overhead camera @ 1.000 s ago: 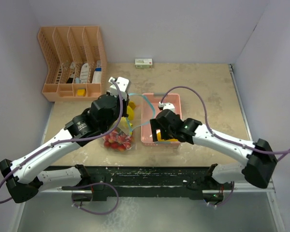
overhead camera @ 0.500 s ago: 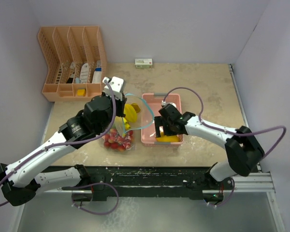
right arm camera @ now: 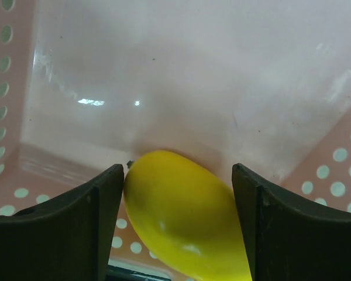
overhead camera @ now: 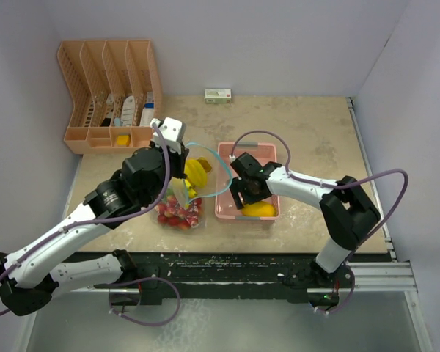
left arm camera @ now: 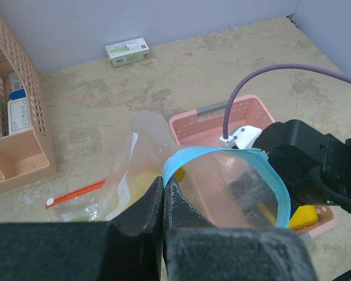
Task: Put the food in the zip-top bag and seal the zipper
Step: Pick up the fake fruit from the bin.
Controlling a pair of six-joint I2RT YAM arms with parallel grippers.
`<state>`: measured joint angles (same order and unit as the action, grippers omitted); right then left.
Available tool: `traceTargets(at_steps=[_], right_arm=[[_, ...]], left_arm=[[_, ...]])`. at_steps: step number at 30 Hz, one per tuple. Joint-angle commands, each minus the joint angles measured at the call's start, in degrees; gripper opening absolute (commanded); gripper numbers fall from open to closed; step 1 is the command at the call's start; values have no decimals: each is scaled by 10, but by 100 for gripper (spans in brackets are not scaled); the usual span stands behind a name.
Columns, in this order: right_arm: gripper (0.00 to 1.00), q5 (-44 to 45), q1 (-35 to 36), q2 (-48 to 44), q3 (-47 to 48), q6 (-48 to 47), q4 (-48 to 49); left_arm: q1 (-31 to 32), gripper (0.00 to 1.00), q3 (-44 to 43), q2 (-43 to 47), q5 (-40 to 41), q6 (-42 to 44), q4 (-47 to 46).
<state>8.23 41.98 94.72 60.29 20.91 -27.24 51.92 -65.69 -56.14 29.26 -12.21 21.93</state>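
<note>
My left gripper (left arm camera: 162, 186) is shut on the blue zipper rim (left arm camera: 222, 153) of the clear zip-top bag (overhead camera: 194, 187) and holds its mouth open toward the basket. Yellow bananas (overhead camera: 196, 172) and red strawberries (overhead camera: 180, 213) lie inside the bag. The pink basket (overhead camera: 224, 209) stands right of the bag and holds a yellow mango (overhead camera: 258, 210). Reaching down into the basket, my right gripper (right arm camera: 178, 175) is open with its jaws on either side of the mango (right arm camera: 187, 216). The left finger (right arm camera: 105, 205) is against the mango's tip and the right finger is right up against its other side.
An orange desk organizer (overhead camera: 110, 95) with small items fills the back left corner. A small green-and-white box (overhead camera: 218, 95) sits by the back wall. A clear packet with a red strip (left arm camera: 76, 192) lies left of the bag. Walls close in the left, back and right sides.
The right gripper has swung back over the basket, dropped onto the mango, and its jaws have narrowed. The left arm has shifted slightly left and back with the bag rim.
</note>
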Motion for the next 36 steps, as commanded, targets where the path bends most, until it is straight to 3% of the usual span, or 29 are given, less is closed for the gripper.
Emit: traceTargets(at_steps=[1,8,13,26,36], right_arm=[[75,-16,0,22,33,-22,-3],[84,21,-1,7,109,-53,-74],[99,-45,-1,-20,115,-110,-93],[98,-82,-1,-16,76,-179,-106],[97,-94,-1,56,41,-162,-77]], left_arm=[[3,0,-5,15,11,9,-28],[3,0,-4,24,19,6,-21],[3,0,-3,40,30,5,-17],[3,0,-1,50,39,8,-15],[3,0,-4,48,39,10,-10]])
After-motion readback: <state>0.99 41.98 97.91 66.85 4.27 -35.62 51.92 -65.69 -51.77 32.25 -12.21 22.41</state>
